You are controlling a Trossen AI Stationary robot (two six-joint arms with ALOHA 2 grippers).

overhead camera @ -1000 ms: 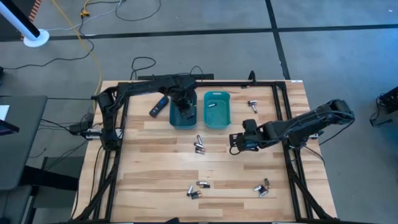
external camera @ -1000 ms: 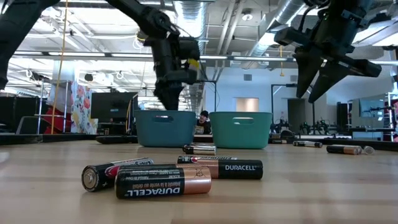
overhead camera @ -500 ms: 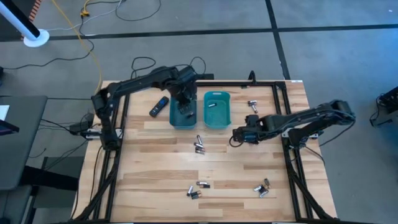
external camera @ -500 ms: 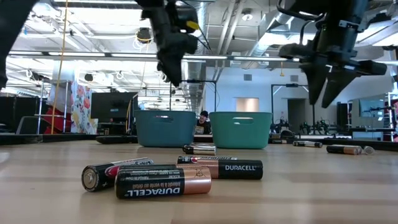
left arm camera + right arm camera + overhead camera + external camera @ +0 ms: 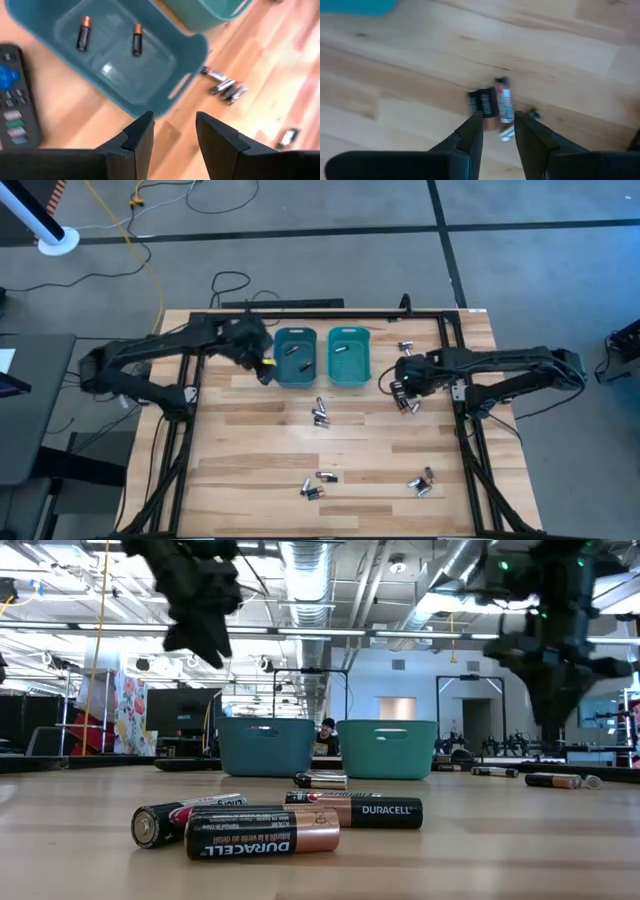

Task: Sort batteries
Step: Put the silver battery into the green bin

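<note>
Two teal bins stand side by side near the far edge: the left bin [image 5: 296, 357] holds two dark copper-ended batteries [image 5: 83, 33], the right bin [image 5: 349, 356] one silvery battery [image 5: 338, 348]. More batteries lie loose in clusters on the table [image 5: 320, 413], [image 5: 315, 483], [image 5: 422, 482], [image 5: 406, 350]. My left gripper [image 5: 262, 360] hovers open and empty just left of the left bin [image 5: 125, 65]. My right gripper [image 5: 400, 387] hangs open over a small cluster of batteries right of the bins, above them and touching nothing.
A black remote with a blue button [image 5: 12, 102] lies on the table left of the left bin, under my left arm. A black frame [image 5: 445, 330] runs along the table's sides. Bare wood shows in the table's middle [image 5: 250, 440].
My left gripper has risen out of the left bin and swung toward the table's left, stopping beside the bin. My right gripper has moved toward the far edge and a little right, ending over the cluster of batteries right of the bins. The batteries on the table have kept still.
</note>
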